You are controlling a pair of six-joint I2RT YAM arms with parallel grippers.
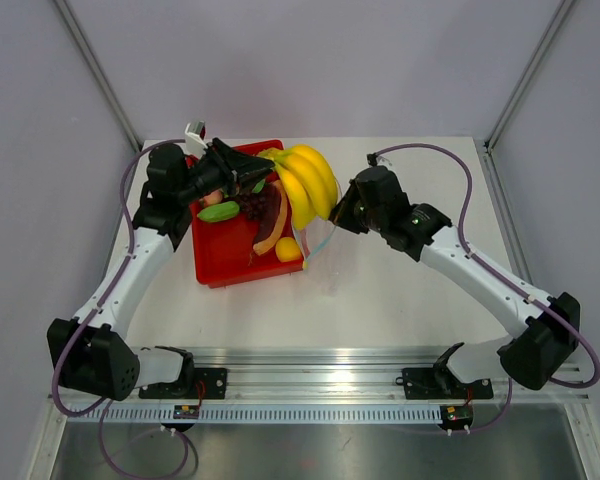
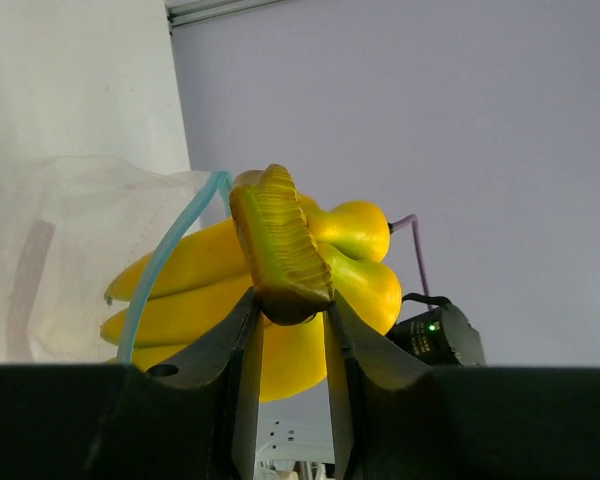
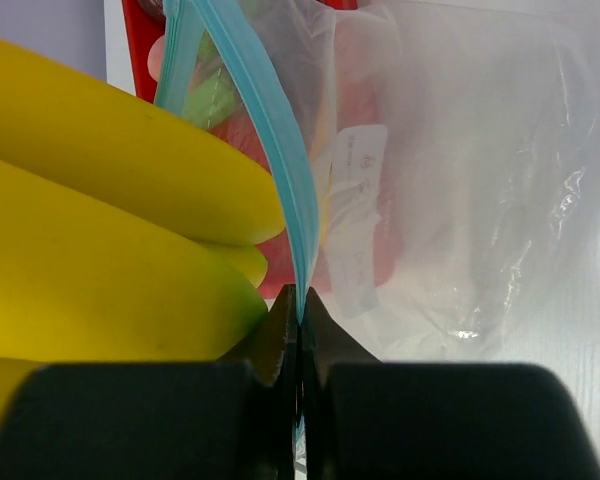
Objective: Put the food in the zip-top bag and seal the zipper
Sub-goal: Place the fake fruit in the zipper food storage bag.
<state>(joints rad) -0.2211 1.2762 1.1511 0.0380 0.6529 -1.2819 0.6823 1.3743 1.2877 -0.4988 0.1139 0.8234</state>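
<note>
Fingers of the left arm are clamped on the stem end of the yellow banana bunch, holding it in the air over the right edge of the red tray. The right arm's fingers are pressed together on the zipper, holding up the clear zip-top bag just beside the bananas. The bunch touches the bag's mouth; whether it is inside I cannot tell. A green piece, purple grapes, a papaya slice and a citrus lie in the tray on the worktop.
</note>
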